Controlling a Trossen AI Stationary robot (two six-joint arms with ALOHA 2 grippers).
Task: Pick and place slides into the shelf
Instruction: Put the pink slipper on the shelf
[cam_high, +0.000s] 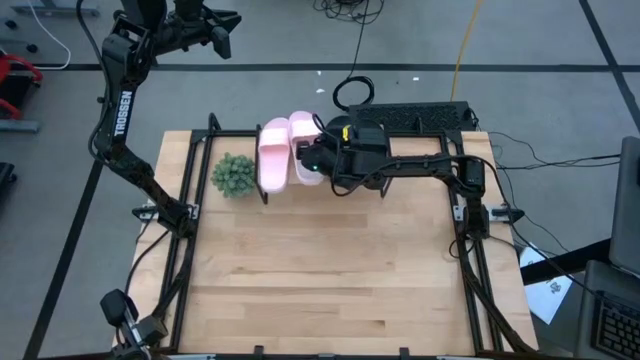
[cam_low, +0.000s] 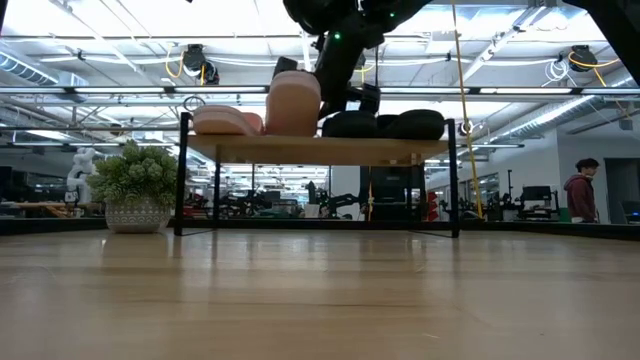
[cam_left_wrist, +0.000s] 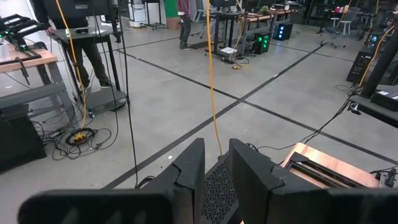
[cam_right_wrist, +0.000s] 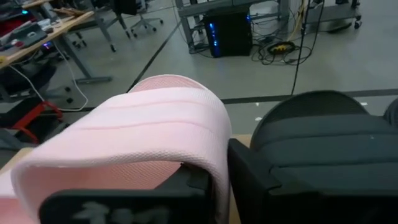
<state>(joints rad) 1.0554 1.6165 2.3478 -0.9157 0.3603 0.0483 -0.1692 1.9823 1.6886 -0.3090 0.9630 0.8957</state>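
My right pincer (cam_high: 318, 158) sits at upper centre of the high view, over the shelf (cam_low: 320, 150), its fingers nipping the strap of the second pink slide (cam_right_wrist: 143, 134). In the low view that slide (cam_low: 293, 103) stands tilted, not flat like the first pink slide (cam_low: 226, 121) beside it; the black pair (cam_low: 385, 124) lies to its right. If I let go now, I judge it could tip onto a neighbour or roll off the shelf edge. Left pincer (cam_left_wrist: 217, 165) waits upper left, fingers narrowly apart, holding nothing.
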